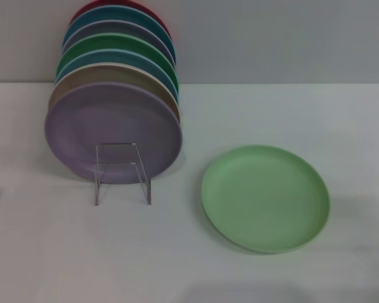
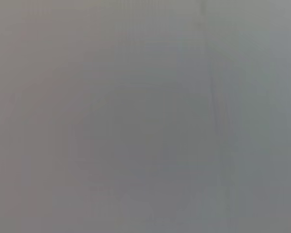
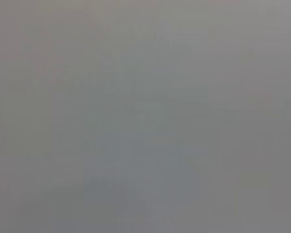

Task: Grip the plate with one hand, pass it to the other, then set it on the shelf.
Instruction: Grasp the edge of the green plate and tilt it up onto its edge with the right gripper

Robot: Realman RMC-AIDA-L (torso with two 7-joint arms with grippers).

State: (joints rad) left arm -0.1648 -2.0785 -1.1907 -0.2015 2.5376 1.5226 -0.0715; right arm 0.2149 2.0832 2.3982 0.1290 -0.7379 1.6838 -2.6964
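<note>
Neither gripper shows up anywhere right now, so I can't tell whether either one is spread or pressed together. Both wrist views are just flat grey blur with nothing to pick out, and the head view has no arm in it at all. Looks to me like both arms are parked out of sight and nothing's holding anything.

So I'd say we're at the very start: the first grab hasn't happened.

The round, matte, pale mint-green plastic plate [image 1: 265, 199] is lying flat on the white tabletop [image 1: 63, 259], over on the robot's right side, rim up, nothing touching it. Near it on the left stands the small silver thin-framed plate rack [image 1: 122, 172], with its squarish metal-wire front loop facing me. It's already loaded: a lavender plate [image 1: 114, 131] sits upright at the front, and behind it a row of more upright plates [image 1: 117, 57] in tan, blue, dark green, purple-grey, teal and red, going back toward the wall.

Next move, as I see it: bring the right arm in, since the plate's on that side, and get a finger under the shallow rim. A flat plate on a flat table is a fiddly pinch, so a low approach from the edge seems right. The rack also looks pretty full, so the only free spot I can guess at is in front of the lavender one.
</note>
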